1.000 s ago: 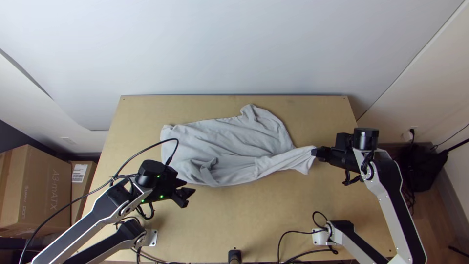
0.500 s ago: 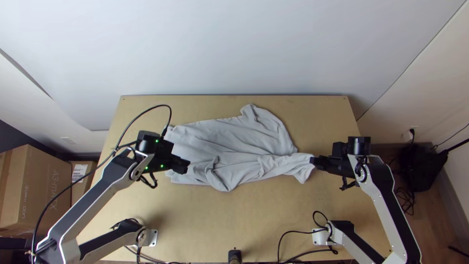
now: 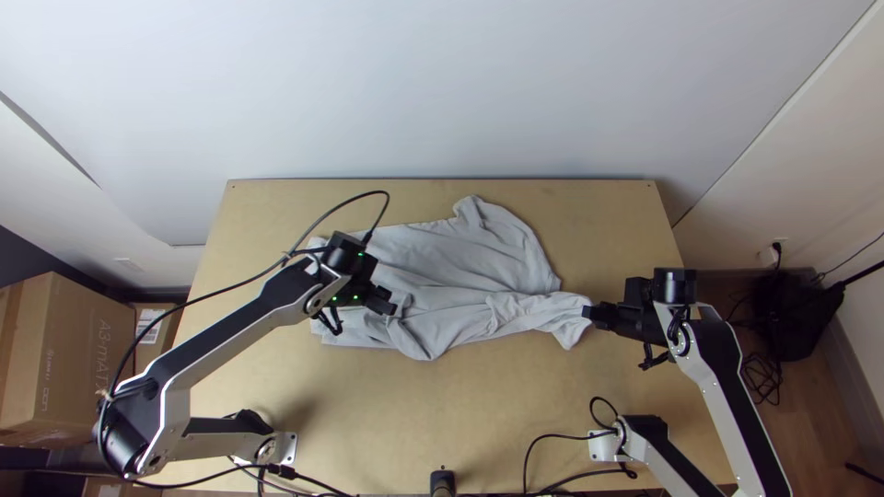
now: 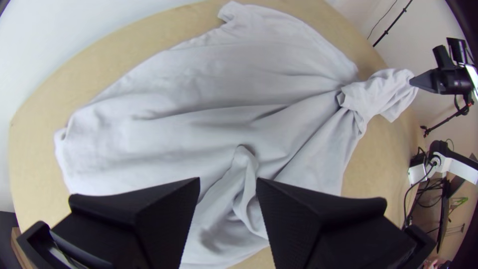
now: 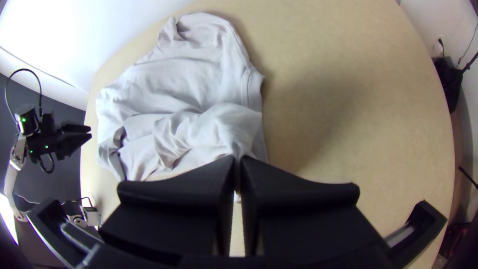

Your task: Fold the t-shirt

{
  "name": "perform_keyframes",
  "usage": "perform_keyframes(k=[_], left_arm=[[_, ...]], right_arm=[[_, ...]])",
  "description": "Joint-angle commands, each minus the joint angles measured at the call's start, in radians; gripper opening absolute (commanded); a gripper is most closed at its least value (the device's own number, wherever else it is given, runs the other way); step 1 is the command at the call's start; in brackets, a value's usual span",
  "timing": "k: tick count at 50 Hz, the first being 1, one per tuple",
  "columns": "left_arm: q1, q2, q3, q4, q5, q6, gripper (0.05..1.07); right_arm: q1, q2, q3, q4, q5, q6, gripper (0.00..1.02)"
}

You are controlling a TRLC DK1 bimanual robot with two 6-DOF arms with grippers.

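Though wrinkly, shirt in right claw.

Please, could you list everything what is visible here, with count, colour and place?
T-shirt: one, light grey, rumpled across the table
Table: one, light wood, under the shirt
Cardboard boxes: two, brown, beyond the table's left side
Wall: white, behind the table
Cables: several, black, around both arms
Left arm, right arm: two, silver-white and black, at the near corners
Left gripper: one, black, over the shirt's left part, jaws open
Right gripper: one, black, jaws closed on the shirt's bunched right end
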Motion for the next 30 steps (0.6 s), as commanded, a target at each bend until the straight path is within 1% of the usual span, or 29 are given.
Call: perform_keyframes(k=[1,13,30], left_arm=[[-0.025,0.065,0.039,0.017,-0.018,-0.02,0.63],[-0.07,0.163,0.078,0.054,-0.07,-0.02,0.63],[-0.122,0.254,0.11,0.066,-0.074,-0.026,0.63]], right_arm=[[0.007,-0.035,-0.024,0.0,0.007,0.021,0.02],[0.007,-0.087,-0.039,-0.003,0.008,0.021,0.02],[0.008,-0.095,-0.036,-0.005,0.008,0.027,0.02]])
